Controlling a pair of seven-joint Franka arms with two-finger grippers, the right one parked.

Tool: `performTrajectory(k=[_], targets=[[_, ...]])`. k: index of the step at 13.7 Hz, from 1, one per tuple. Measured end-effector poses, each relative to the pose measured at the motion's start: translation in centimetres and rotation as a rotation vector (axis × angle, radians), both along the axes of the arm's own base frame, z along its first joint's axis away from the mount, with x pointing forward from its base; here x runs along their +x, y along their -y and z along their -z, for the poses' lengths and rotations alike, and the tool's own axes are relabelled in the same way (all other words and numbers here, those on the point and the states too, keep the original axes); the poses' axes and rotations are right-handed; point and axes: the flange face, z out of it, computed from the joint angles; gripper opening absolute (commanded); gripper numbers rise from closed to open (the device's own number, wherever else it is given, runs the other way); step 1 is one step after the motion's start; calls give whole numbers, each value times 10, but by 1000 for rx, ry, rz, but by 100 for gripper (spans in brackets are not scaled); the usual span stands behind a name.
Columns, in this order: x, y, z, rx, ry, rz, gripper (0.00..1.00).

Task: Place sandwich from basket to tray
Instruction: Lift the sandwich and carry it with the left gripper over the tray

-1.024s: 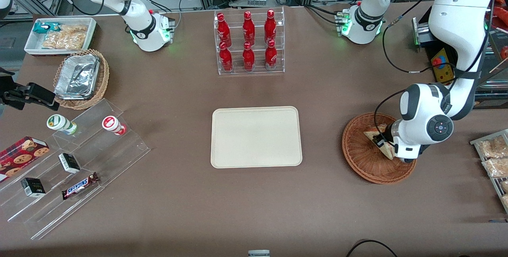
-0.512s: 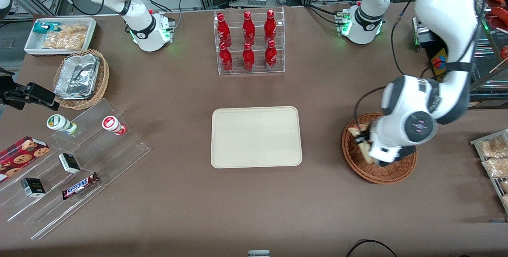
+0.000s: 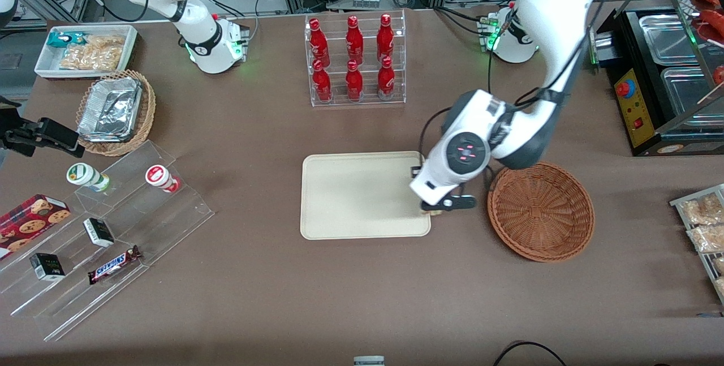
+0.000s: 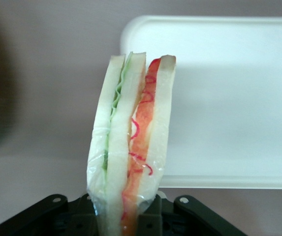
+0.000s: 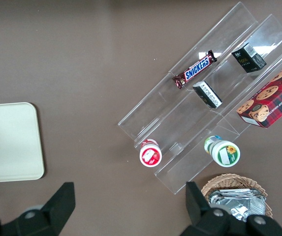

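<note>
The gripper hangs over the tray's edge nearest the basket, its jaws clamped on the sandwich, which stands on end between them with its cut face toward the wrist camera.

A second ago the arm was down in the basket with the wedge lying on the wicker; half a second ago it had lifted the wedge but was over the basket's rim. Now the whole wrist has swung across toward the middle of the table, and the basket shows nothing but its woven floor. That means the pick is done and the carry is almost finished.

The tray lies bare, with the load hovering just at its rounded corner. From the front, only a sliver of bread peeks out under the wrist.

What remains, as I judge it, is a short move inward over the tray, a descent, and a release.
</note>
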Motion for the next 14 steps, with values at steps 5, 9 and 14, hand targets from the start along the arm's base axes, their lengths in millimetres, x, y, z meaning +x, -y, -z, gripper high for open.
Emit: performTrajectory(k=[5,9,14], targets=[[-16,83,41,-33,27,-52,22],[-48,130,75,-28,11,-40,31],[-52,146,90,-39,30,-45,45]])
